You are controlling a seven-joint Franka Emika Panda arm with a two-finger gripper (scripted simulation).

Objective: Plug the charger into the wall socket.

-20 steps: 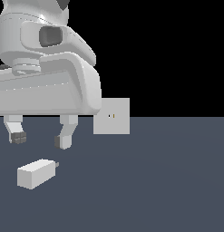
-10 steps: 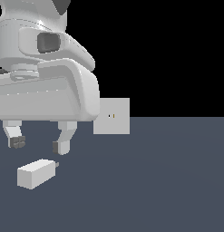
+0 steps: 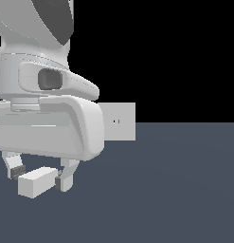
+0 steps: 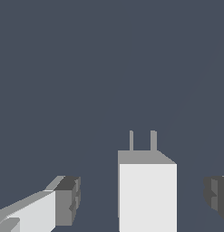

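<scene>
The charger (image 3: pixel 35 183) is a small white block lying on the dark floor, with two short grey prongs (image 4: pixel 142 141) showing on one end in the wrist view. My gripper (image 3: pixel 40 177) is open and lowered around it, one fingertip on each side of the block. The wrist view shows the charger (image 4: pixel 147 195) between the dark pads (image 4: pixel 68 200), with a gap on both sides. The wall socket (image 3: pixel 120 121) is a flat white square plate standing upright behind the hand, with two tiny slots at its centre; the hand hides the plate's edge toward the exterior view's left.
The arm's large white hand body (image 3: pixel 47 128) fills the exterior view's left. The dark grey floor (image 3: pixel 175 190) stretches toward the exterior view's right, with black background above it.
The gripper has come down from above the floor until its fingers flank the charger. The charger and the wall socket have not moved.
</scene>
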